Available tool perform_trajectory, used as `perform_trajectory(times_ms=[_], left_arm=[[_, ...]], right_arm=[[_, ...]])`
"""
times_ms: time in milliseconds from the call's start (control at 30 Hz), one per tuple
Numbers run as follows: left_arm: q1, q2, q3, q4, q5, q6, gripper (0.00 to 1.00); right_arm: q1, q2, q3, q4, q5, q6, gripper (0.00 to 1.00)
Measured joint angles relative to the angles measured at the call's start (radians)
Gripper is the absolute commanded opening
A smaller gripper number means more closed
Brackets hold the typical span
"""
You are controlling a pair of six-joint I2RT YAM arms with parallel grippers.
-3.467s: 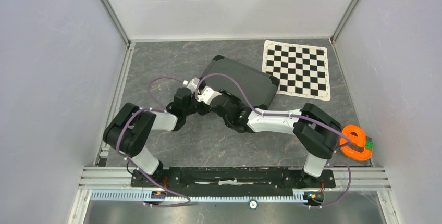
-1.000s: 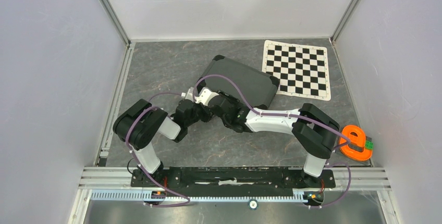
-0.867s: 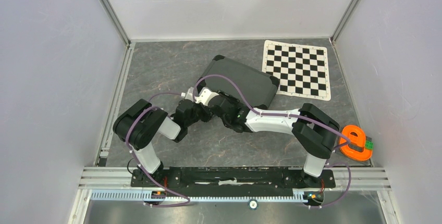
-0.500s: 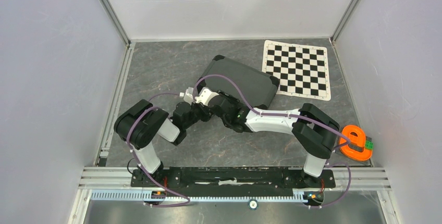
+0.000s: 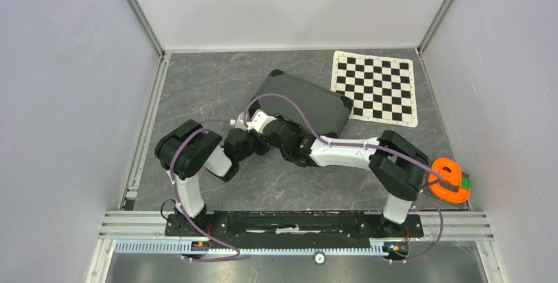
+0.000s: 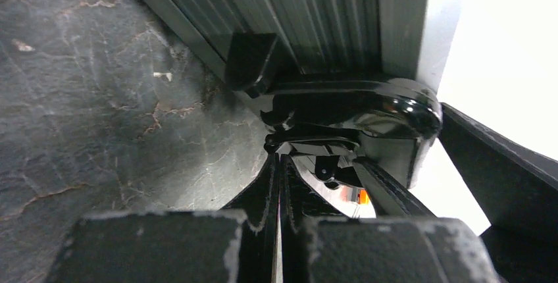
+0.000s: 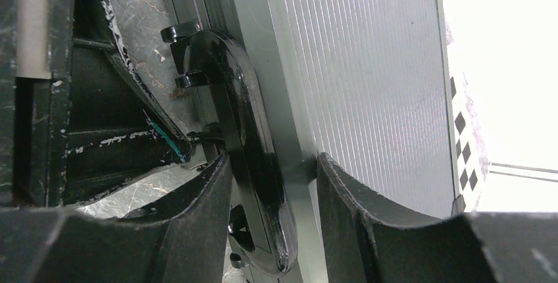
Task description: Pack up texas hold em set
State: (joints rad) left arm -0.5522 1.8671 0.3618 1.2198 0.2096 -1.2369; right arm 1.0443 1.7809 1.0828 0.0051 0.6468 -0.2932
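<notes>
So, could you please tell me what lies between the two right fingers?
The black handle of the case and the grey rim beside it sit between the right fingers; the right wrist view shows this.

Near edge of the case, buried under the wrists

From above, the near edge of the black case [image 5: 309,102] is covered by both arms, and the fingertips of the left gripper [image 6: 278,230] and right gripper [image 7: 273,184] cannot be made out there. The shut lid hides the inside. The glossy handle [image 6: 349,108] sits partly behind the fingers; the chequered mat [image 7: 460,125] is cut by the washed-out frame edge.
</notes>
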Motion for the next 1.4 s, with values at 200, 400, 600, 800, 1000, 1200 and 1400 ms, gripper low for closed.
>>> perform_trajectory(times_ms=[200, 400, 600, 800, 1000, 1200, 1400], left_arm=[[-0.001, -0.016, 0.042, -0.092, 0.002, 0.004, 0.02], [-0.007, -0.043, 0.076, -0.193, 0.025, 0.016, 0.02], [-0.011, -0.085, 0.109, -0.315, 0.032, 0.053, 0.02], [-0.012, -0.127, 0.152, -0.455, 0.032, 0.103, 0.02], [-0.021, -0.142, 0.226, -0.613, 0.06, 0.19, 0.02], [-0.03, -0.168, 0.304, -0.795, 0.049, 0.304, 0.02], [-0.053, -0.208, 0.36, -0.94, -0.024, 0.431, 0.02]], right_arm=[[-0.002, 0.002, 0.009, -0.016, -0.005, 0.0, 0.33], [-0.004, 0.005, 0.021, -0.037, -0.011, 0.004, 0.33], [-0.024, -0.016, 0.022, -0.056, -0.072, 0.02, 0.33], [-0.108, -0.097, 0.003, -0.084, -0.293, 0.092, 0.36], [-0.17, -0.129, 0.002, -0.108, -0.447, 0.139, 0.36], [-0.215, -0.217, -0.057, -0.113, -0.538, 0.2, 0.35], [-0.272, -0.336, -0.104, -0.126, -0.556, 0.249, 0.33]])
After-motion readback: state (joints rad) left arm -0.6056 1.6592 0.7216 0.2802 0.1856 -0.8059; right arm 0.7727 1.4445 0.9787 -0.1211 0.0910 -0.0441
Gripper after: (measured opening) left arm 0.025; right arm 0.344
